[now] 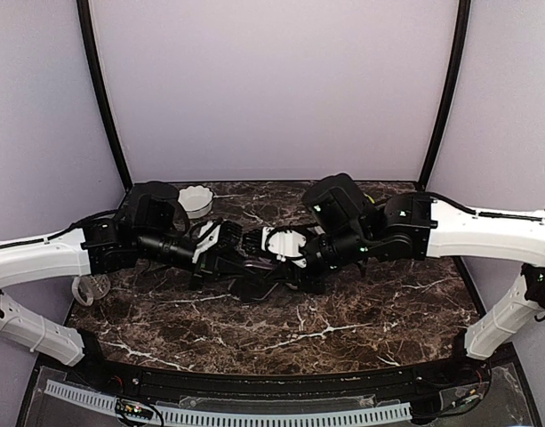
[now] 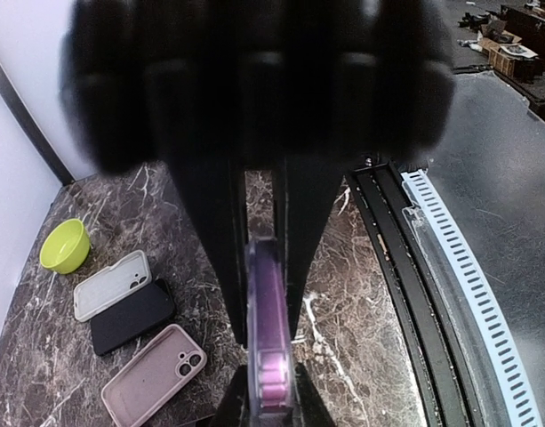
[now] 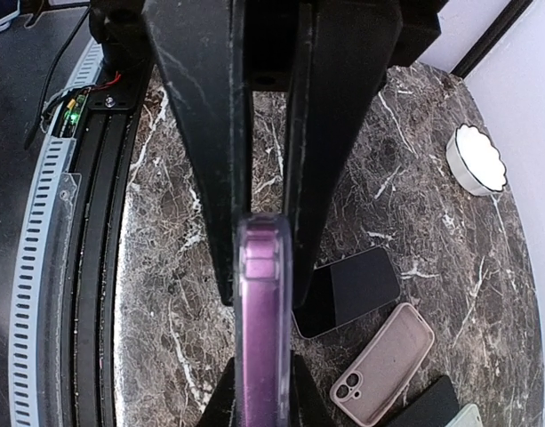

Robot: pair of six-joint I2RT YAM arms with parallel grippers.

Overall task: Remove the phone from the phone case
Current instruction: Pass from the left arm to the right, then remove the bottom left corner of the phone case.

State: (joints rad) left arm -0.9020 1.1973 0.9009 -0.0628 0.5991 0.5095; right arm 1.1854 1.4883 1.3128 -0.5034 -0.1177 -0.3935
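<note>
Left wrist view showed the left gripper (image 2: pixel 267 302) pinching the case (image 2: pixel 253 294) edge-on at 6 o'clock, phone (image 2: pixel 272 365) inside; the right gripper (image 3: pixel 261 285) pinched the opposite end. Better, I judged, to hold the case rim only and peel one corner off slowly.

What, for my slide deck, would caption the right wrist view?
The right gripper shut on a purple cased phone, loose cases on the table below.

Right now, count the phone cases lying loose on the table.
3, in a row: whitish case nearest the green bowl, black case in the middle, pink case at the far end. More may be hidden.
</note>
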